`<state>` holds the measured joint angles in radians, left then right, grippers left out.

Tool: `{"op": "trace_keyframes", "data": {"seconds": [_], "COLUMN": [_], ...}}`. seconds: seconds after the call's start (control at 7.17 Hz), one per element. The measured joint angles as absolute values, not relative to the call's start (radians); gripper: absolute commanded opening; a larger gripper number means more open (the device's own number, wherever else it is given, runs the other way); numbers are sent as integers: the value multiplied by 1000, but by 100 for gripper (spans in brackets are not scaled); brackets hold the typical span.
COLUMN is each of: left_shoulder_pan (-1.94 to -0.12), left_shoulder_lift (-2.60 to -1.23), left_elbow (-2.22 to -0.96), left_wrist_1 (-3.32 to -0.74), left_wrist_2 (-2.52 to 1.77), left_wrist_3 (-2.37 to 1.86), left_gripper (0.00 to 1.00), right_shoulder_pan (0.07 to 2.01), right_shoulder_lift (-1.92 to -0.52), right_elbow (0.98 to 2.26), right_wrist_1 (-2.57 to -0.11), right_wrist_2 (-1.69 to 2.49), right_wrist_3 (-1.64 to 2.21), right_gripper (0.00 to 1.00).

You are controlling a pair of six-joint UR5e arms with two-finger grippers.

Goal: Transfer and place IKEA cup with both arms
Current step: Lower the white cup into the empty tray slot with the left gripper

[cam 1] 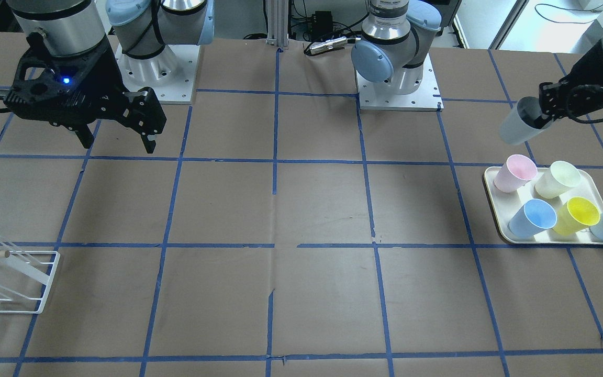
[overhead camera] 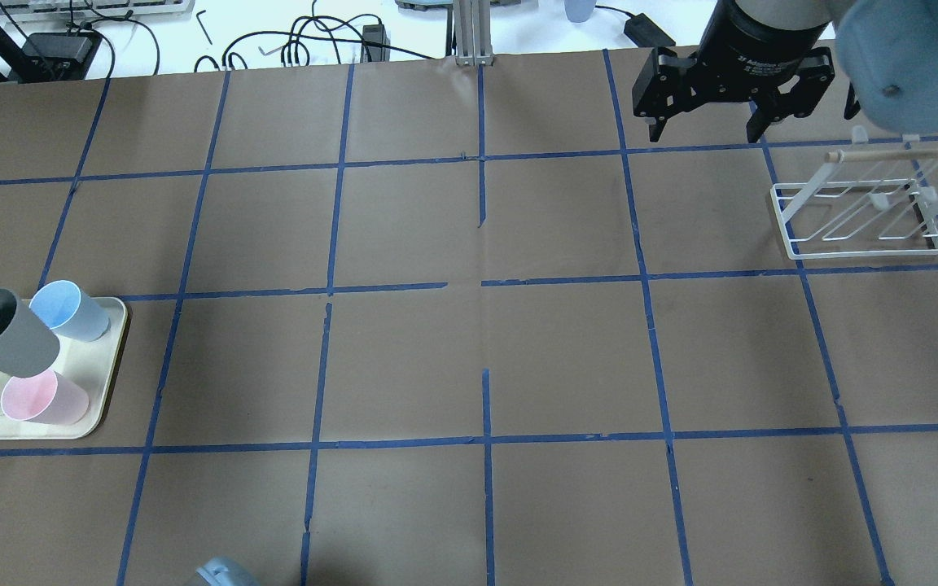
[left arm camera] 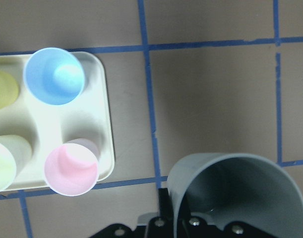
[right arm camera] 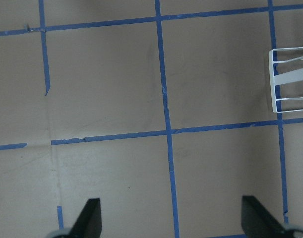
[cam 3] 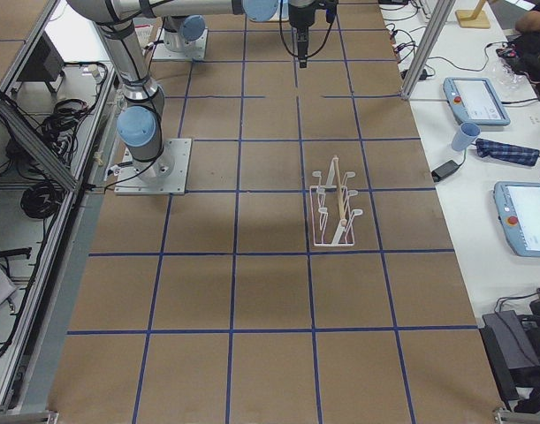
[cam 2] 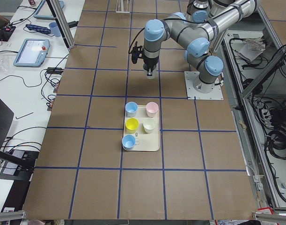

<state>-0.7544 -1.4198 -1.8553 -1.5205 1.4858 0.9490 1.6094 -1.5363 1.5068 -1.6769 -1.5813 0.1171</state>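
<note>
Grip on the rim explains the tilt we see: the left pincer [cam 1: 545, 112] is clamped on the wall of the IKEA cup [cam 1: 518, 128], one finger inside the mouth and one outside, so the grey tumbler hangs slanted in the air, clear of the tray [cam 1: 498, 209] and its pastel cups [cam 1: 515, 173]. We judge that this hold leaves the cup's body free for the other arm to take at the hand-over. The left arm reaches out over its end of the surface [cam 1: 301, 209] with the wrist carried high. The right pincer [cam 1: 119, 144] is spread wide and empty, pointing down over bare paper near the white wire rack [overhead camera: 864, 253], well apart from the cup. It looks to us like a waiting pose.
</note>
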Motion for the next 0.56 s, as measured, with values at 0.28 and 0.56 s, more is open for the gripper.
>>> {"op": "trace_keyframes", "data": {"seconds": [0.28, 0.56], "left_shoulder_pan": [-605, -466], "left_shoulder_lift": [-1472, -1552], "left_elbow": [-1849, -1838], "left_wrist_1": [-1450, -1369], "left_wrist_2": [1484, 1462], "left_wrist_3": [1183, 1370], "left_gripper": [0, 0], "right_shoulder_pan": [1608, 1608], "right_shoulder_lift": [-1535, -1534], "right_elbow": [1488, 1481], "right_wrist_1": [-1664, -1646], "right_wrist_2": [-1581, -1578], "right_wrist_3": [118, 117], "right_gripper": [100, 100]}}
